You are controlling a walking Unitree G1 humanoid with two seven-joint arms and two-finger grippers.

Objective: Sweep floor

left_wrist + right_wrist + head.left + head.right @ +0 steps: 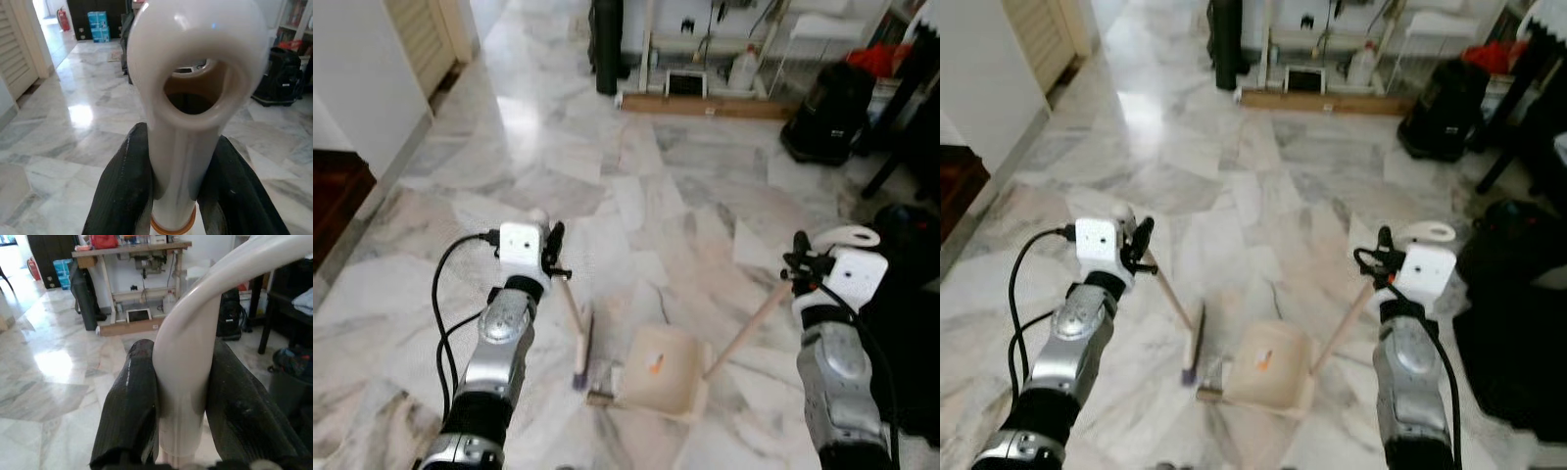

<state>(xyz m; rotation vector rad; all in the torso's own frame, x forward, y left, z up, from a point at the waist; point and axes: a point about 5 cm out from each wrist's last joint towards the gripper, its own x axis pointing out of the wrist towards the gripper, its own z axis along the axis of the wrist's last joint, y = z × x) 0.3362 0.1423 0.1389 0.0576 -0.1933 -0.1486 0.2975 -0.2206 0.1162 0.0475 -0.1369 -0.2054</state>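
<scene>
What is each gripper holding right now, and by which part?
Left gripper clamps the broom by its white looped handle top. Right gripper clamps the dustpan by its white handle top.

Two silver arms with black cable looping behind the left end effector (554,257); white boxes top both wrists, fingers (122,196) glossy black.

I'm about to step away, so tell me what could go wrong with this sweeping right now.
The broom head sits close beside the dustpan; a hard stroke might shove the pan instead of loading it. Each hand, left hand and right hand, grips only a handle's top end, so a handle could twist.
</scene>
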